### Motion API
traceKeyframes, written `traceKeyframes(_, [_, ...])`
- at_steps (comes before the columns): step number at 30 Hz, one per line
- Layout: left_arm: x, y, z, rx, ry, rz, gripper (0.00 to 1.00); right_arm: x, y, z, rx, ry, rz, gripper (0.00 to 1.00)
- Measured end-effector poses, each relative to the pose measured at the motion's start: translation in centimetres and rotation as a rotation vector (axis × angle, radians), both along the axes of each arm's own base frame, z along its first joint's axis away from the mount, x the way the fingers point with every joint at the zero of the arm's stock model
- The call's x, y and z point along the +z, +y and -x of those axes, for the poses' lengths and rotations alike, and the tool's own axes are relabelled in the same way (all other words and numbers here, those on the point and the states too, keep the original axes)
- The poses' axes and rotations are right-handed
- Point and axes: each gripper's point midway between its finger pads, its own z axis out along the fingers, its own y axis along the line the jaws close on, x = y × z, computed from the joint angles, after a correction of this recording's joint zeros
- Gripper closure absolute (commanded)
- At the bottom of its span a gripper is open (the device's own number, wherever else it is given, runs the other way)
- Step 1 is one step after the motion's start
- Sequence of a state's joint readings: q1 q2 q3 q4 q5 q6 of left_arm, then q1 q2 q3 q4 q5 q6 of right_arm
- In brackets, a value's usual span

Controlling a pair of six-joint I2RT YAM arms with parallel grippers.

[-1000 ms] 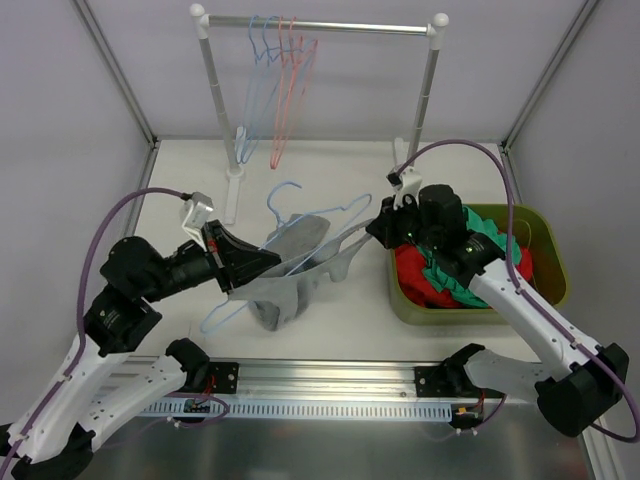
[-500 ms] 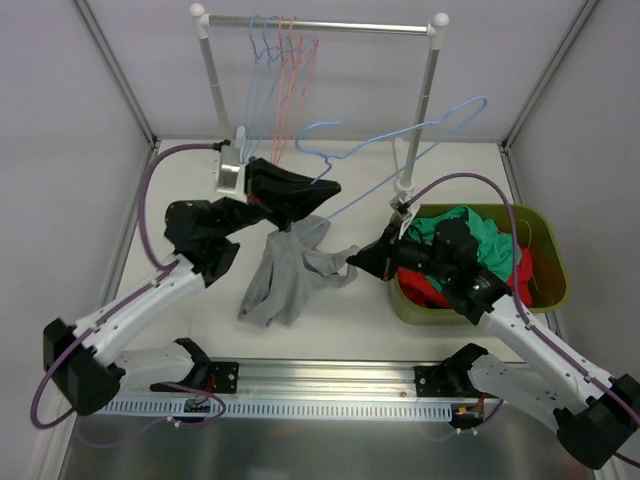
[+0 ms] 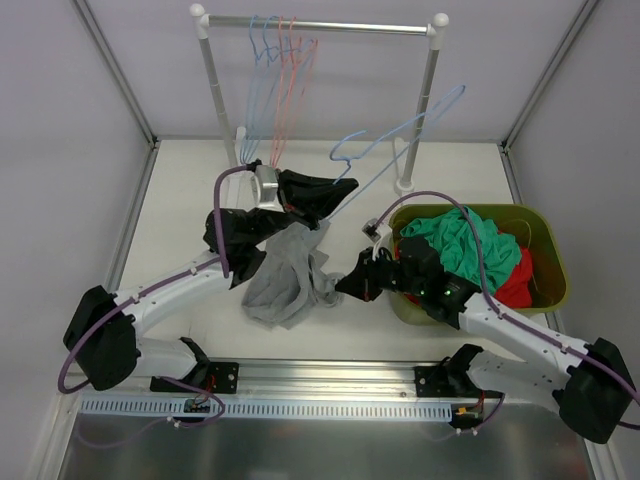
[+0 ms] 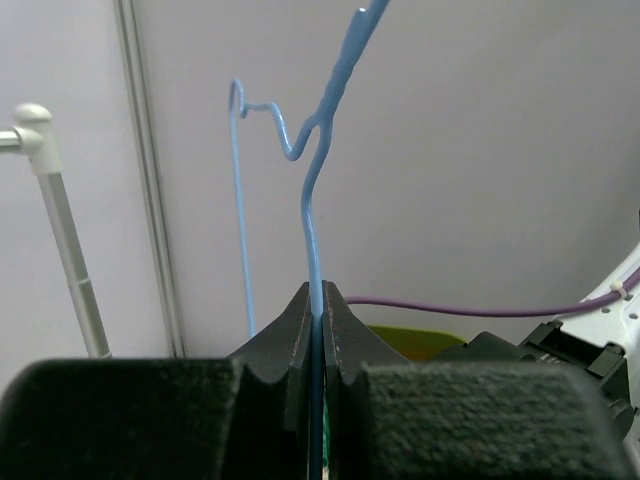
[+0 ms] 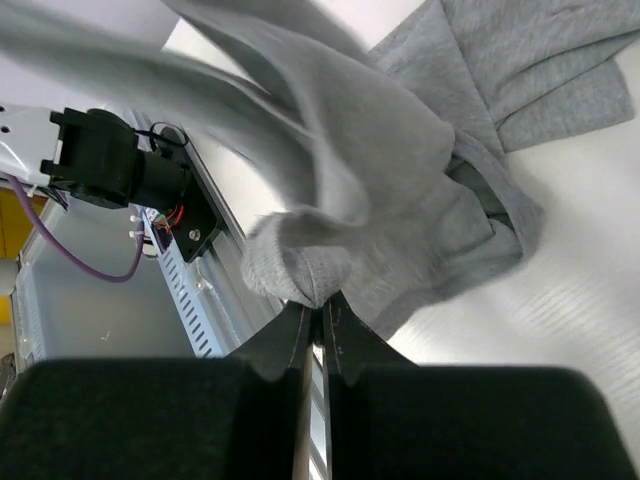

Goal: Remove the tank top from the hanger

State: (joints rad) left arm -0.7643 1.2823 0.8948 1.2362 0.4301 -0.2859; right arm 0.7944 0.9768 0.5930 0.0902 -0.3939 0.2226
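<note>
A grey tank top [image 3: 285, 275] is off the blue wire hanger [image 3: 400, 135] and rests in a bunch on the table. My left gripper [image 3: 335, 190] is shut on the hanger's wire [image 4: 314, 260] and holds it up, hook pointing to the back right. My right gripper [image 3: 345, 285] is shut on a fold of the tank top [image 5: 310, 270] at its right edge, low over the table. The rest of the grey cloth [image 5: 480, 110] spreads away from the jaws.
A white clothes rail [image 3: 320, 25] with several blue and pink hangers [image 3: 280, 80] stands at the back. A green bin [image 3: 545, 250] of red and green clothes [image 3: 465, 245] sits at the right. The metal front rail [image 3: 320, 385] runs along the near edge.
My left gripper has carried the hanger right and toward the back. My right gripper has pulled the tank top's edge down and toward the front. The cloth has bunched lower.
</note>
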Motion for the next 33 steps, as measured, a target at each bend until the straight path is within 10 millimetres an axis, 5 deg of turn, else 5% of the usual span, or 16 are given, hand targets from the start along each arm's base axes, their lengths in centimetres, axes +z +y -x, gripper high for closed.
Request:
traceKeyframes(5, [-2.6, -2.0, -0.8, -0.004, 0.011, -0.06, 1.0, -2.6, 2.0, 0.6, 0.037, 0.065, 0.04, 0.93])
traceKeyframes(10, [-2.5, -1.5, -1.5, 0.041, 0.027, -0.04, 1.0, -4.6, 4.3, 2.1, 0.103, 0.123, 0.075, 0.88])
traceKeyframes(15, [-3.7, 2.2, -2.0, 0.186, 0.126, 0.023, 1.0, -4.4, 4.4, 1.7, 0.065, 0.105, 0.078, 0.46])
traceKeyframes(20, [0.2, 7.1, -1.9, 0.322, 0.218, 0.135, 1.0, -2.6, 3.0, 0.7, -0.016, 0.017, 0.07, 0.02])
traceKeyframes(24, [2.2, 8.2, -2.5, 0.375, 0.291, 0.134, 1.0, -0.8, 1.3, -0.1, -0.085, -0.061, 0.072, 0.0])
traceKeyframes(33, [4.0, 4.0, -11.1, 0.588, 0.52, -0.113, 1.0, 1.0, -1.4, -0.1, -0.162, -0.114, 0.077, 0.01])
